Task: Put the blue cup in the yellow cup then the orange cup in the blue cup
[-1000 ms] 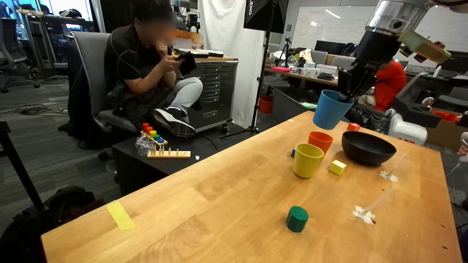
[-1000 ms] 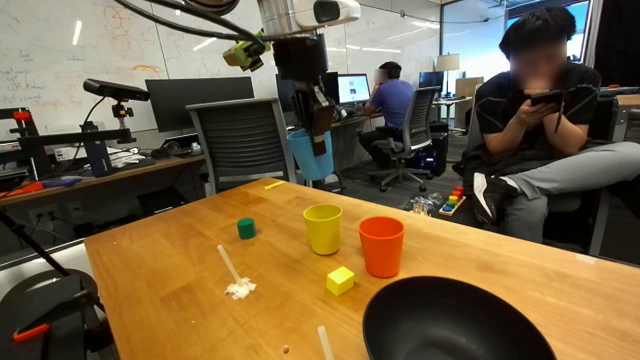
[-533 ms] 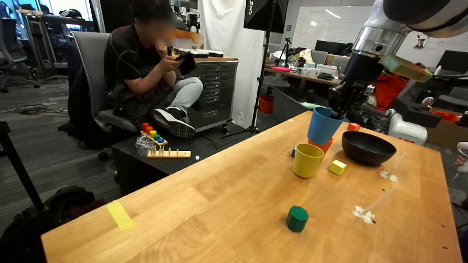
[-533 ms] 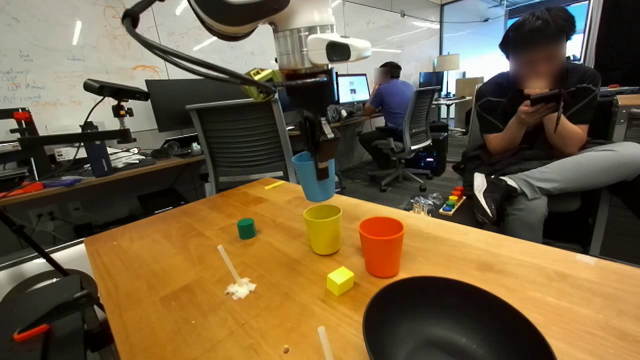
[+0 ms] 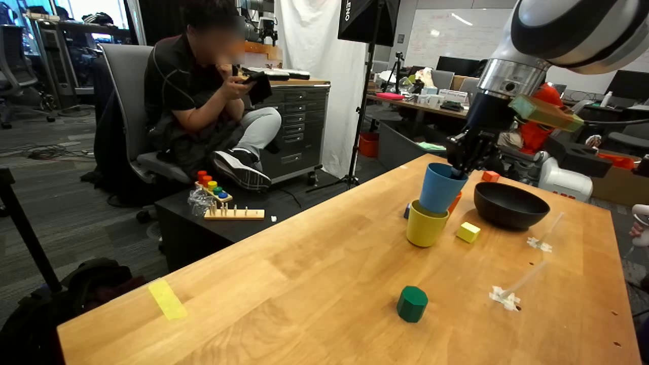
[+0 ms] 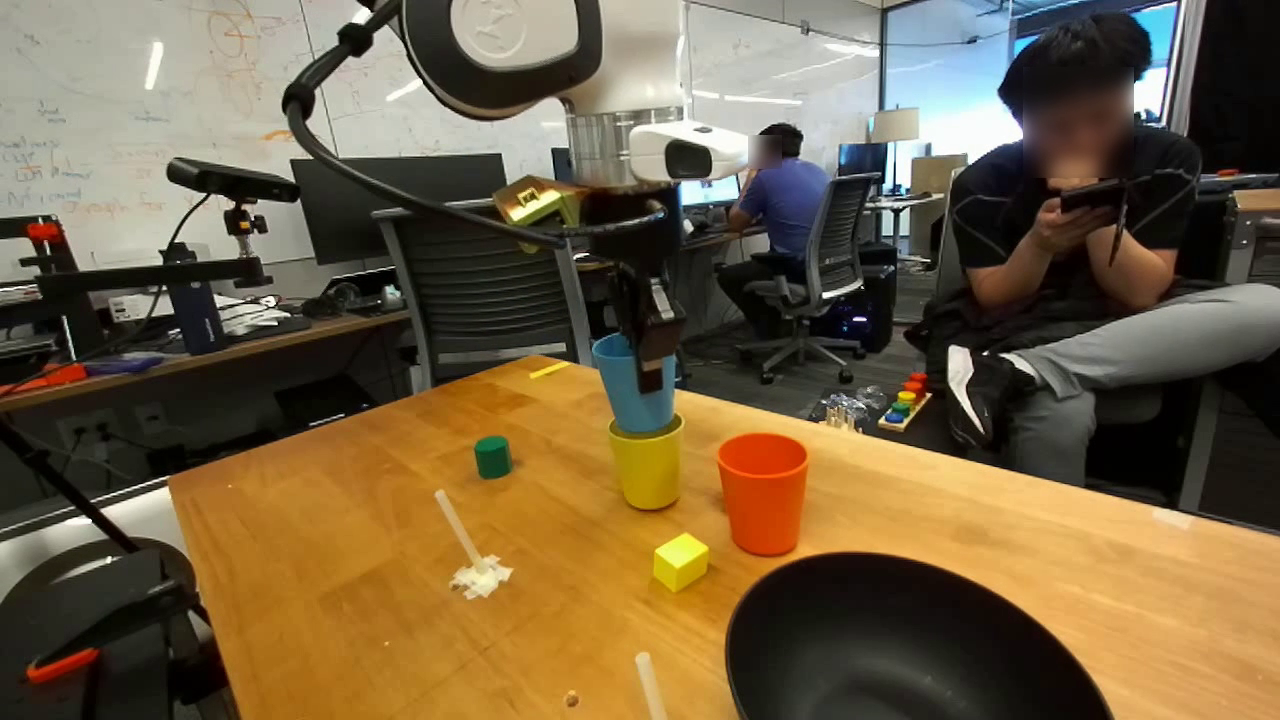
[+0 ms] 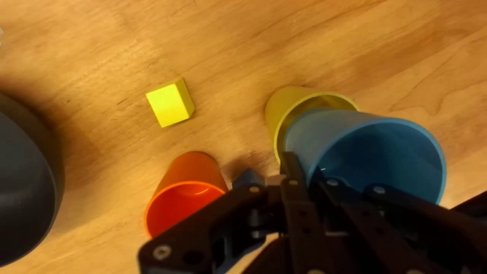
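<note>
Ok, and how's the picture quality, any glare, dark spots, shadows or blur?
Wrist view: the pincer is dark and slightly soft in focus, the yellow block looks very bright on one face, and a soft shadow lies beside the black bowl. Both exterior views: streaks of glare on the whiteboard, and the seated person in black has a blurred face.

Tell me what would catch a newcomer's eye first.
Probably the blue cup, pinched in the gripper, its base at the mouth of the yellow cup. Then comes the orange cup, upright beside the yellow one, and the black bowl, cut off at the bottom of an exterior view.
</note>
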You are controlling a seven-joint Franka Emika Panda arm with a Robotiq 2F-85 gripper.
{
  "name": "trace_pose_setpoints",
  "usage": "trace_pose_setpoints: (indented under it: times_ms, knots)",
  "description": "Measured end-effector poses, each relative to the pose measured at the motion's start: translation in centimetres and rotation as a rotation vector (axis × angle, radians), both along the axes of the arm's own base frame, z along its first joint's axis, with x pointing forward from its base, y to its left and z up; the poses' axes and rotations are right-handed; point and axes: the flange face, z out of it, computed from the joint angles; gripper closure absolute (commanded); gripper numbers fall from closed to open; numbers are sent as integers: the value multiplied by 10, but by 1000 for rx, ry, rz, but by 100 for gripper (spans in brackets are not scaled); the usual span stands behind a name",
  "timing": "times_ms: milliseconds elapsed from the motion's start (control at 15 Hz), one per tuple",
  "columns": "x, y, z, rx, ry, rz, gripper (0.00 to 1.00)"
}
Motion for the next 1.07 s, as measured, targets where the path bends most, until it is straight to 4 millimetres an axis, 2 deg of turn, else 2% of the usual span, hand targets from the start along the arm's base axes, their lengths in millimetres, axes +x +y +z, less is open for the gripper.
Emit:
trace_pose_setpoints:
  times_ms: [667,733,800,867,933,1067]
  knots:
    - [2,-1,-34,1,43,-22,98]
    - [2,-1,-37,2,48,-22,94]
    - [2,0,-40,3,52,-23,78]
    - [2,0,-42,3,56,-23,69]
    - [2,1,-44,4,58,-23,66]
    - [2,2,-44,4,59,-24,51]
